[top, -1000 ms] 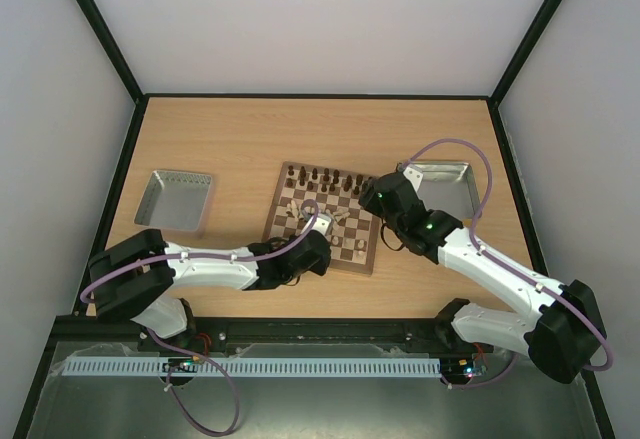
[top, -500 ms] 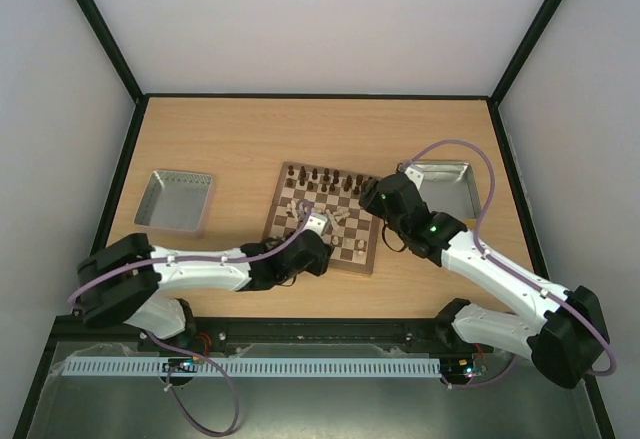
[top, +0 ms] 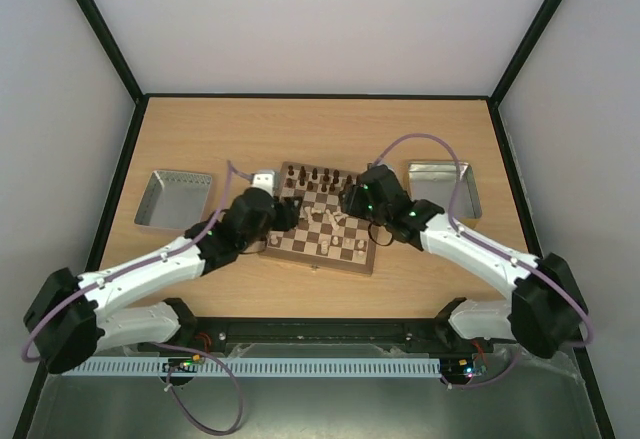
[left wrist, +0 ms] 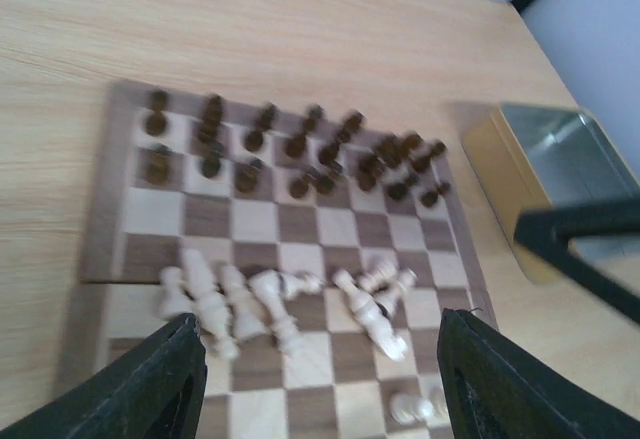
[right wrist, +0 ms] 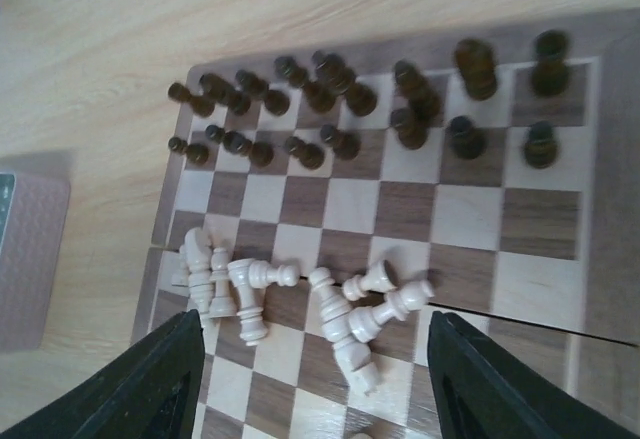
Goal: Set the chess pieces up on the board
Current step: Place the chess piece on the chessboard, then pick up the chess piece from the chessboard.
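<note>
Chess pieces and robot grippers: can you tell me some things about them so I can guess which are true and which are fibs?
1. The dark pieces are gathered along one edge of the board. True.
2. All the pale pieces stand up straight. False: several lie on their sides near the middle of the board.
3. The left gripper is holding a pale piece. False: it is open, with nothing between its fingers.
4. One metal tray sits to the left of the board and another to the right. True.
5. The right gripper is squeezed shut. False: it is open above the board and holds nothing.
</note>
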